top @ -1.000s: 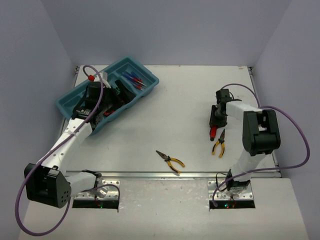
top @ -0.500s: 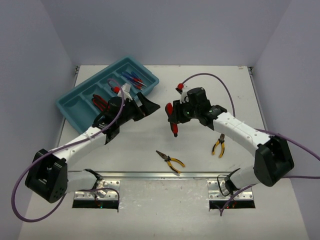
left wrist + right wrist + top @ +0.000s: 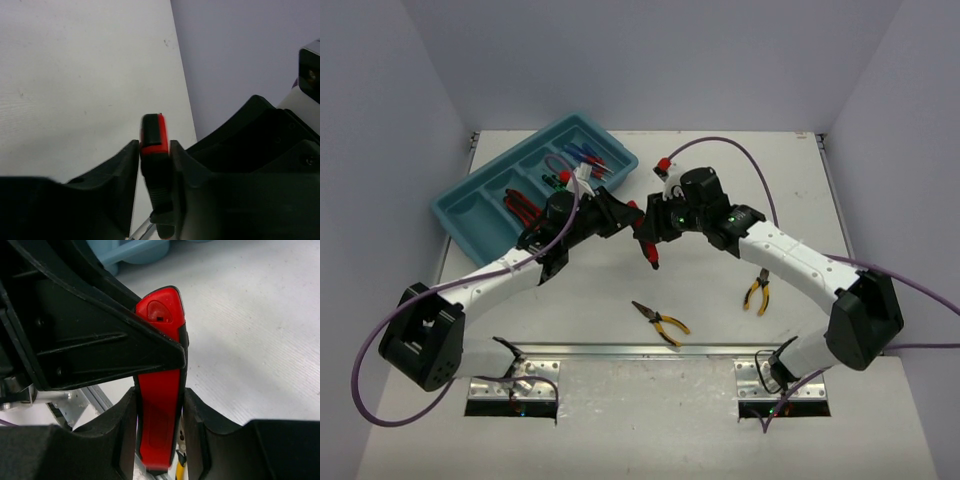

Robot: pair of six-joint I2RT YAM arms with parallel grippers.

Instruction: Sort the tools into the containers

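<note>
Two not yet sorted: yellow-handled pliers (image 3: 661,323) nearward of the claws, a second yellow-handled pair (image 3: 757,290) off to their right. Long teal plastic tray (image 3: 470,213), behind the left claw (image 3: 632,216), holds blue-handled screwdrivers (image 3: 588,158). Left claw and right claw (image 3: 652,230) both pinch the red-handled pliers (image 3: 651,254) between them; the wrist and top views show both grips.

1. Looks like a robotics lab test cell.
2. Boxed in by bare lilac walls (image 3: 650,60) on the left, far and right sides.
3. Built around a plain white table (image 3: 720,180).
4. Fitted with two white-and-black arms (image 3: 485,280) bolted to metal plates (image 3: 542,360) at the near edge.
5. Strung with loose purple cables (image 3: 720,139).
</note>
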